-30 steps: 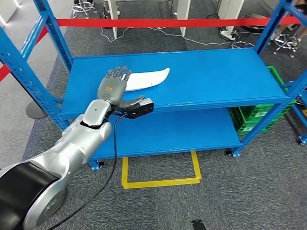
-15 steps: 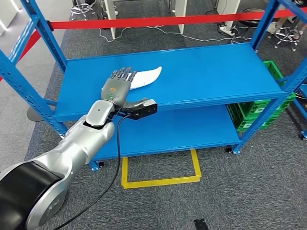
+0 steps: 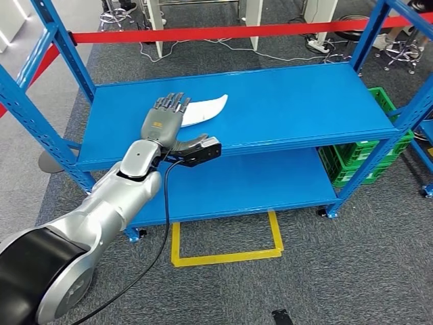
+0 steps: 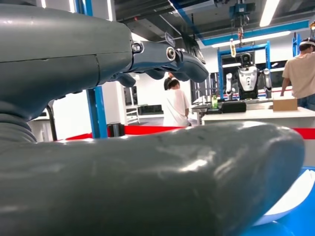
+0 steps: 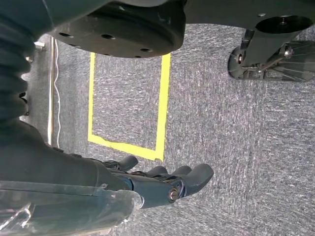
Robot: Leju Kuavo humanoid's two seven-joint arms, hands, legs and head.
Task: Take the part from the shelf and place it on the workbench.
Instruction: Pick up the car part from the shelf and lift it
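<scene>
A white, curved, flat part point(image 3: 207, 108) lies on the top board of the blue shelf point(image 3: 296, 101). My left hand point(image 3: 164, 122) reaches over the board with its fingers stretched out flat and apart, covering the part's left end. It holds nothing; I cannot tell whether it touches the part. In the left wrist view the thick thumb point(image 4: 148, 182) lies in front, the fingers point(image 4: 178, 56) are beyond it, and the white part point(image 4: 293, 196) shows past the thumb's tip. My right hand point(image 5: 159, 184) hangs above the carpet, fingers loosely apart, with nothing in it.
Red barrier tape point(image 3: 230, 32) runs behind the shelf. A green crate point(image 3: 367, 159) stands by the lower board point(image 3: 245, 186) at the right. A yellow floor square point(image 3: 224, 257) lies in front. Far off, people stand by a white workbench point(image 4: 260, 115).
The camera has shifted a little. My left hand has slid further over the part's left end, so less of the white part shows. The last half second is nearly still.
</scene>
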